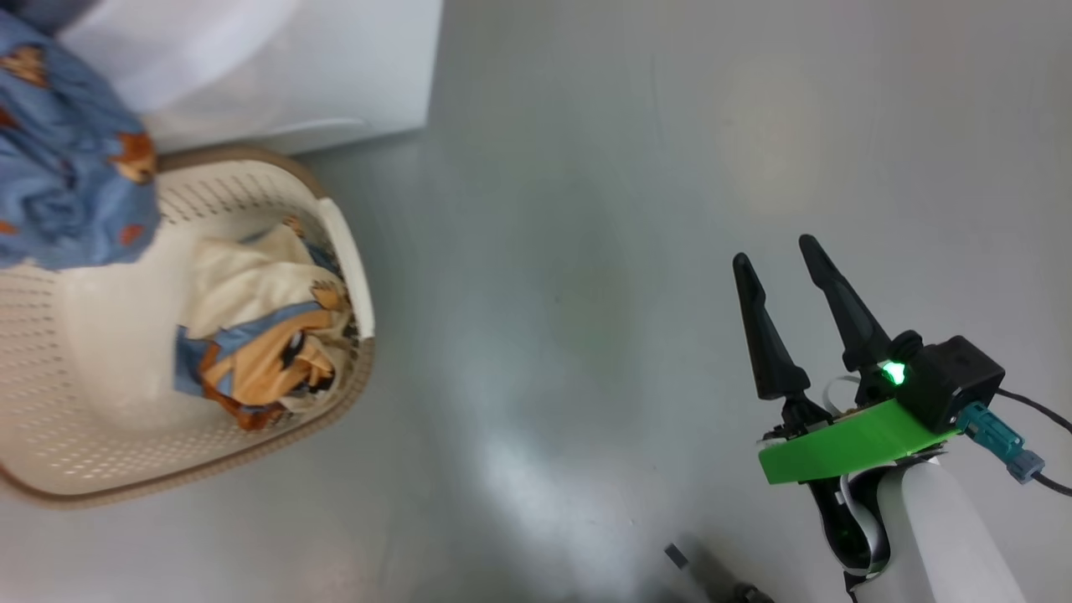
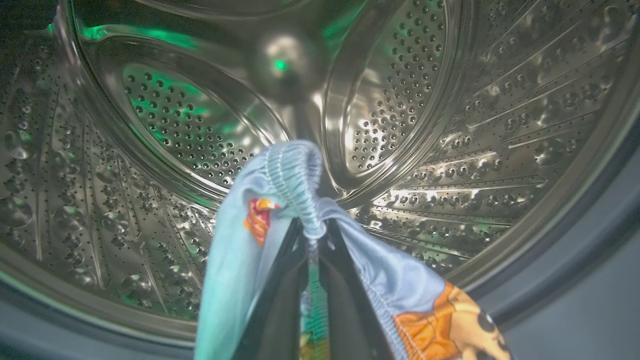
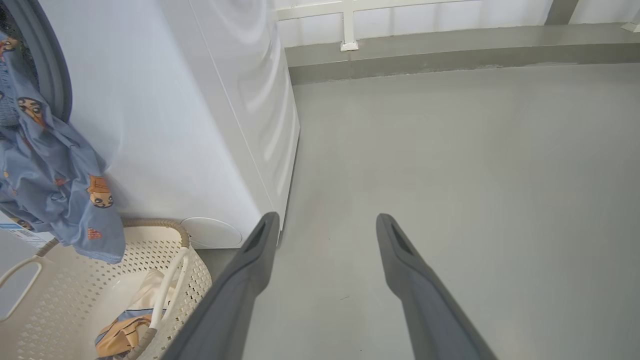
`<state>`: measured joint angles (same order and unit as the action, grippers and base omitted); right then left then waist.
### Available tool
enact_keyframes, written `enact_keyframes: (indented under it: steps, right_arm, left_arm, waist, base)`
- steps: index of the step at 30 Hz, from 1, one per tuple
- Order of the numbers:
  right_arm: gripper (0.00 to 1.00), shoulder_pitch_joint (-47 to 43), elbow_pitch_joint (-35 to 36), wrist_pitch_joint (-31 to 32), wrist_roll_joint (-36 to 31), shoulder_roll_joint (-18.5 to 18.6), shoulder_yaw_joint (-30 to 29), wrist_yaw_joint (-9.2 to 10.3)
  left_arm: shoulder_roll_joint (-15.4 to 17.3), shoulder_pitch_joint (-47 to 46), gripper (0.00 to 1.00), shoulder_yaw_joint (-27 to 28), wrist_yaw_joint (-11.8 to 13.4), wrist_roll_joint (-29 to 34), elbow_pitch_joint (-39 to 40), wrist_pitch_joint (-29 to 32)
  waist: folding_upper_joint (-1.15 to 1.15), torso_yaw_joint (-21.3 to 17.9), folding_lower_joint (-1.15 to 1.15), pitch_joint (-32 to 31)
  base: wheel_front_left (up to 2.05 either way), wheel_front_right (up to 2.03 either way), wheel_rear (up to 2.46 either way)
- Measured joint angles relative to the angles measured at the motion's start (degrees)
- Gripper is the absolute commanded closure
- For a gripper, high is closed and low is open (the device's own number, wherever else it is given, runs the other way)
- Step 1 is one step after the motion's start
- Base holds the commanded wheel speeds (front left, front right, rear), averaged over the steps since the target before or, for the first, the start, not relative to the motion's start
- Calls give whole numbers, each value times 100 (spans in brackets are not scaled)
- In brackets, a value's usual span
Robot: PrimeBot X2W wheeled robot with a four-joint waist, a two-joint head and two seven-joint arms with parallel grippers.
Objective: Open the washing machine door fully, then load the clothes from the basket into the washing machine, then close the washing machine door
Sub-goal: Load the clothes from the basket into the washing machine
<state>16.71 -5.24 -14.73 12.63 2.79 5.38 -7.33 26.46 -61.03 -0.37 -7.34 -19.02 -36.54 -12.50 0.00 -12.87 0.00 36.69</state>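
Head view: a small soft blue garment w/ orange cartoon prints (image 1: 67, 159) is bunched up at the far left, above a cream-white perforated plastic basket w/ brown woven-look rim (image 1: 50, 469). Inside the basket, against its right wall, a cream-white garment (image 1: 243, 285) and an orange-tan garment w/ cartoon print (image 1: 268, 368) are crumpled together, the orange-tan one nearer. The big white washing machine (image 1: 335, 67) stands just beyond the basket. Well off to the right, the right gripper (image 1: 775, 251) is over bare grey floor (image 1: 586, 251), fingers pointing away & spread wide, nothing in them.

Left wrist view: the left gripper (image 2: 312, 235) points straight into the perforated steel drum (image 2: 500, 125), jaws pinched tight on the blue garment's elastic band, which humps over the tips. The rest of the fabric drapes back down both sides of the fingers. A grey rubber gasket (image 2: 575, 260) rings the drum's near edge.

Right wrist view: the blue garment hangs long-ways, top end at the washing machine opening on the far left, bottom end dangling just over the basket's far rim. Can't tell if it's touching. The other 2 garments lie at the basket's right side.
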Motion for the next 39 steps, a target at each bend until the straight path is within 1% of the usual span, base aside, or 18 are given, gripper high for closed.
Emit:
enact_keyframes:
  steps: [1,2,5,8,13,18,21,26,30,39]
  right_arm:
    - [0,46,9,0,88,0,29,0]
    - [0,46,9,0,88,0,29,0]
    - [0,124,33,0,215,-1,109,0]
    - [0,205,53,0,268,-4,151,0]
    - [0,380,79,0,435,-7,294,0]
    - [0,448,92,0,568,-9,560,0]
    - [0,448,92,0,611,-12,646,0]
    - [0,464,91,0,647,-13,732,0]
    - [0,500,92,0,737,-12,764,0]
    - [0,582,103,0,798,-13,846,0]
  left_arm:
    - [219,-354,100,-125,-1,-56,-185,76]
    - [219,-354,100,-125,-1,-56,-185,76]
    - [542,-883,100,-425,-3,-94,-423,214]
    - [784,-1401,100,-689,-5,-265,-590,301]
    - [1222,-2229,100,-1131,-5,-314,-894,349]
    - [1500,-2938,100,-1464,-5,-368,-1201,333]
    - [1596,-3387,100,-1613,-5,-401,-1296,282]
    - [1669,-3920,100,-1871,-5,-397,-1466,181]
    - [1701,-4002,100,-2208,-5,-391,-1731,185]
    - [1690,-4162,100,-2575,-5,-390,-2392,138]
  waist:
    - [0,-90,0,167]
    - [0,-90,0,167]
    - [0,-220,0,409]
    - [0,-340,0,642]
    - [0,-519,0,983]
    - [0,-705,0,1205]
    - [0,-782,0,1295]
    - [0,-853,0,1375]
    - [0,-885,0,1414]
    - [0,-992,0,1516]
  base:
    - [0,0,0]
    - [0,0,0]
    - [0,0,0]
    - [0,0,0]
    - [0,0,0]
    - [0,0,0]
    - [0,0,0]
    - [0,0,0]
    - [0,0,0]
    - [0,0,0]
